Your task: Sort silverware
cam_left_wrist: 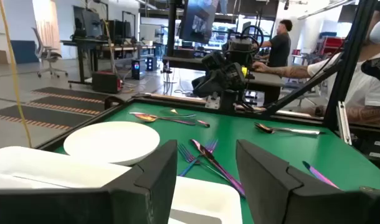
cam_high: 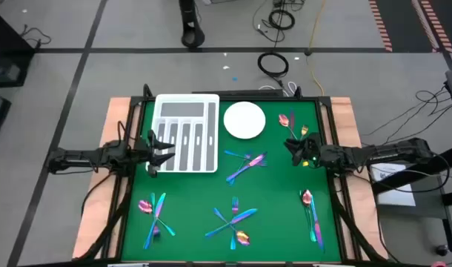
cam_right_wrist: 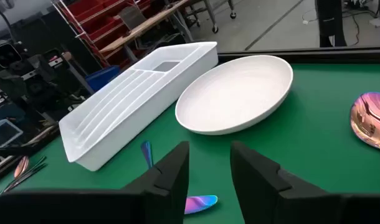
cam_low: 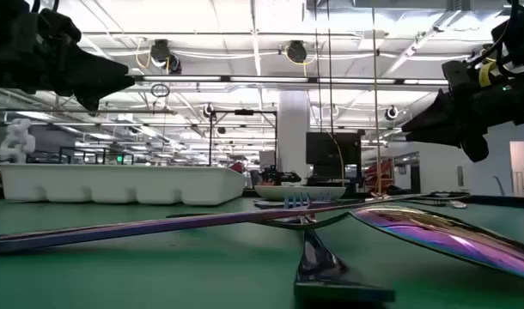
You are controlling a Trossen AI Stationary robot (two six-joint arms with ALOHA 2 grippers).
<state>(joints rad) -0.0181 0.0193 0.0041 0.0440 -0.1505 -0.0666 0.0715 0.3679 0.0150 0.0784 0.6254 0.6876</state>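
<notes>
**Silverware scattered, both end effectors empty**

Across the green counter (cam_high: 278, 185) the silverware (cam_high: 246, 165) lies in loose clusters: one at the middle, two along the near edge, one by the near right corner, one by the far right edge. No writing can be read anywhere. Near the far left corner sits a white tray (cam_high: 186, 133); its slots look empty. Just beside it stands a bare white plate (cam_high: 244, 119). Over the tray's left side hovers the left end effector (cam_high: 161, 150), fingers parted, holding nothing. At the right edge hangs the right end effector (cam_high: 291, 147), fingers likewise apart and empty.
</notes>
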